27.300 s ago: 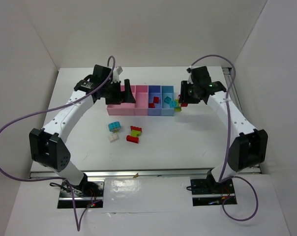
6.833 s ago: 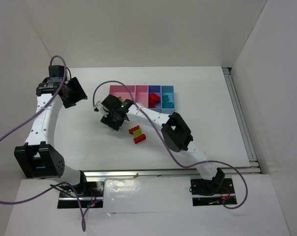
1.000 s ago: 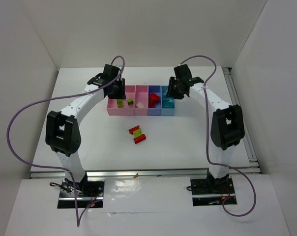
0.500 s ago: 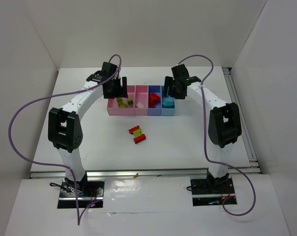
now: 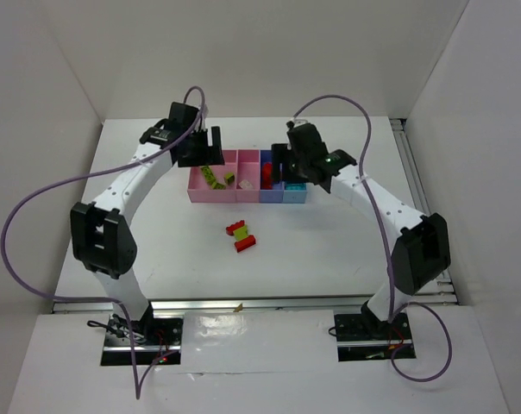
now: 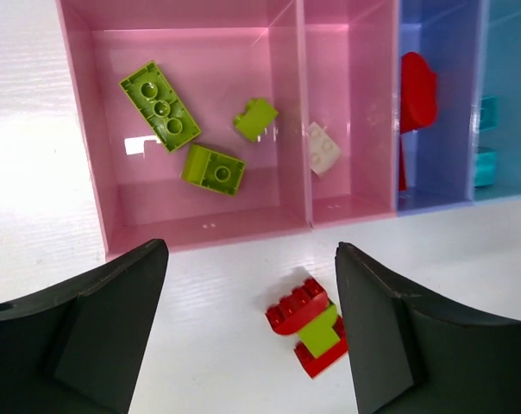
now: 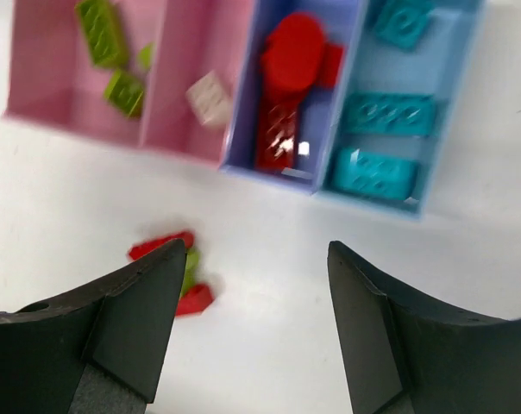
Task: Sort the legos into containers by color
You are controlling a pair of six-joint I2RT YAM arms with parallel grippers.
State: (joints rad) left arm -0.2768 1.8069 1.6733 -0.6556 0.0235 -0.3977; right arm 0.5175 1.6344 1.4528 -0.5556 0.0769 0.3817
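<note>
Left tool (image 6: 252,336) has pulled back from the row of four joined plastic bins (image 6: 291,112), fingers wide apart and empty, and three yellow-green plastic bricks (image 6: 161,105) lie in the left pink bin. Right tool (image 7: 256,336), also spread and empty, has swung in over the blue bins. Only the red-and-green brick cluster (image 6: 308,332) remains on the white surface (image 5: 329,250), likely next.

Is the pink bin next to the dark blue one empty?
Not empty: the left wrist view shows a single whitish brick lying on the floor of that pink bin.
</note>
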